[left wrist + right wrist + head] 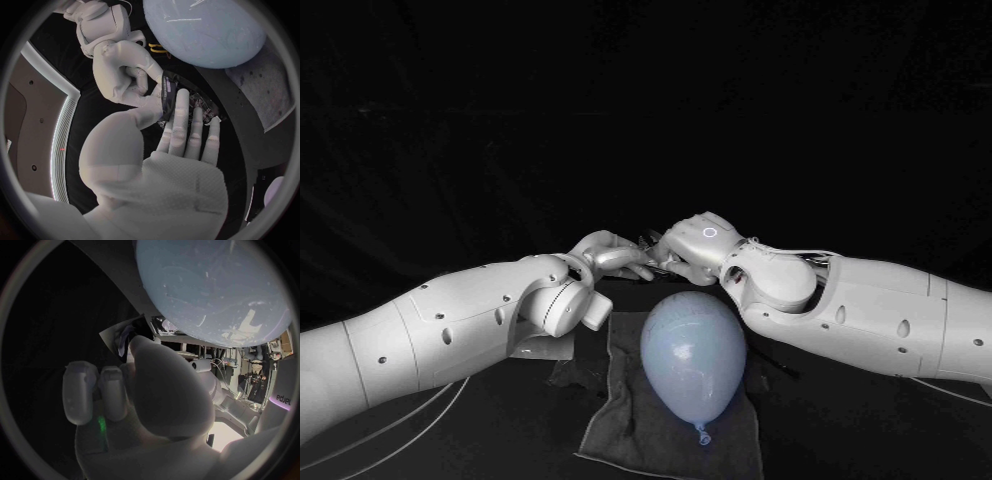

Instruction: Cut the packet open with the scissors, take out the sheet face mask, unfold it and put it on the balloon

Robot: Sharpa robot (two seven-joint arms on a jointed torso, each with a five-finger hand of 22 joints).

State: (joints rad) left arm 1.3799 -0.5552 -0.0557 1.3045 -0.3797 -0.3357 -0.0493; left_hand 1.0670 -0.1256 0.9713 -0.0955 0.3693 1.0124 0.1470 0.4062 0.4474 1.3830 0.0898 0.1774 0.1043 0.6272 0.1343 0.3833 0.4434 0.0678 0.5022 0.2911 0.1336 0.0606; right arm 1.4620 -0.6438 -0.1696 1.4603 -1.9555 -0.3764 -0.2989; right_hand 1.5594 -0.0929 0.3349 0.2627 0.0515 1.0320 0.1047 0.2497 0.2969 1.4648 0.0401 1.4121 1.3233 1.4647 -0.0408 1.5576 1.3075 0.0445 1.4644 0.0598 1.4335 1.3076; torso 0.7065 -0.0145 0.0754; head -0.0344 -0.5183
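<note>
As the packet (166,90) looks like light, slick, floppy foil, best taken by its edges, the left hand (610,253) clamps it, fingers together, right hand (698,244) pinching its edge, at the balloon's (692,350) 12 o'clock.

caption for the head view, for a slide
Left hand and right hand hold a dark packet between them beyond the pale balloon, which lies on a grey cloth.
</note>
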